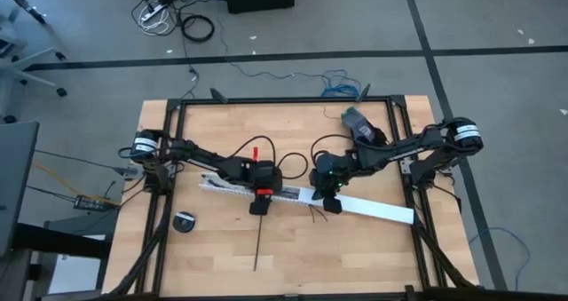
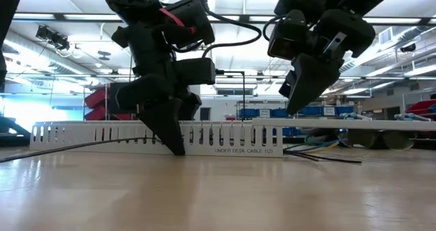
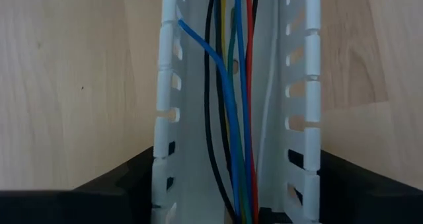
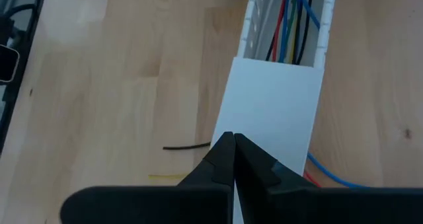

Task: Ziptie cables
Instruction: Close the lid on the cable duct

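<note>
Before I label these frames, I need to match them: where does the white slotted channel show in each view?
High: white slotted channel slants across the table's middle.
Low: runs level across mid-picture.
Left wrist: fills the centre, wires inside.
Right wrist: upper right, lid toward the camera.
Shared landmark: the coloured wires in the channel.

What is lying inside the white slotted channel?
Inside the white channel, thin cables run lengthwise: blue, black, red, green and yellow. Toward the right gripper, a flat white cover hides how they continue.
</note>
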